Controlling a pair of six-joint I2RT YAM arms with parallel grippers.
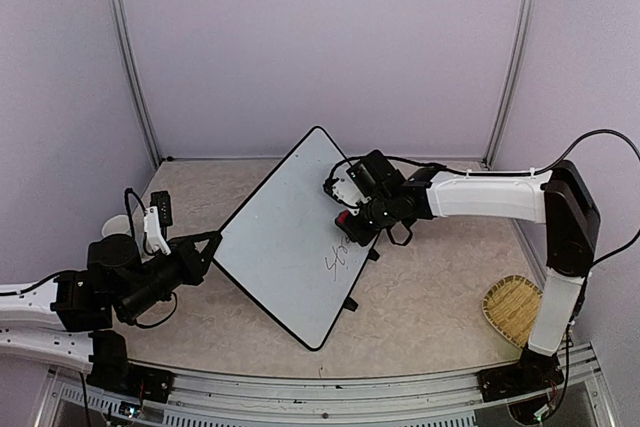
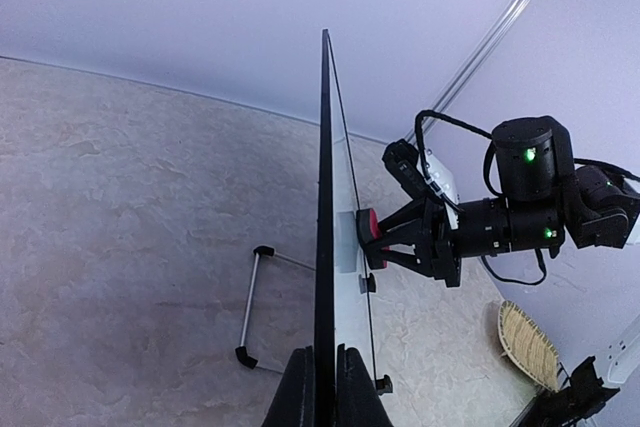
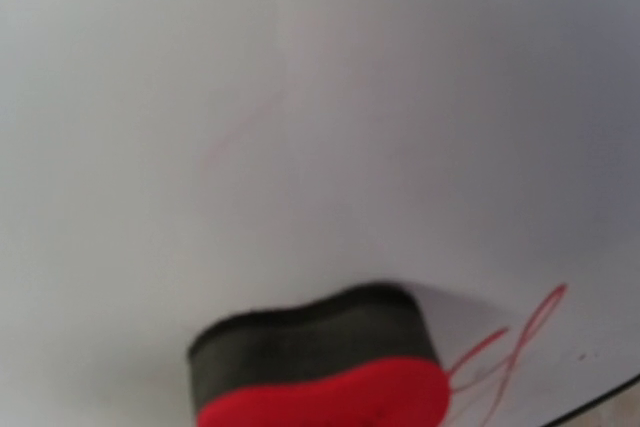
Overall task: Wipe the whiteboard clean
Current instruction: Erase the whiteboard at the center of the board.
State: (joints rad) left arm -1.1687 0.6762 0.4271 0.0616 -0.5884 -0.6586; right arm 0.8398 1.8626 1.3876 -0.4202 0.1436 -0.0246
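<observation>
The whiteboard (image 1: 285, 227) stands tilted on the table, white with a thin black frame, and red handwriting (image 1: 335, 262) sits near its lower right edge. My left gripper (image 1: 213, 244) is shut on the board's left edge; the left wrist view shows the board edge-on (image 2: 325, 177) between the two fingers (image 2: 297, 392). My right gripper (image 1: 348, 222) is shut on a red and black eraser (image 1: 343, 216) and presses it against the board face (image 2: 368, 237). In the right wrist view the eraser (image 3: 320, 357) lies on the white surface (image 3: 300, 97), just left of the scribble (image 3: 515, 342).
A wire stand (image 2: 250, 307) props the board from behind. Two small black feet (image 1: 350, 303) stick out at its lower edge. A woven bamboo tray (image 1: 512, 309) lies at the right near the right arm's base. Purple walls close in the back and sides.
</observation>
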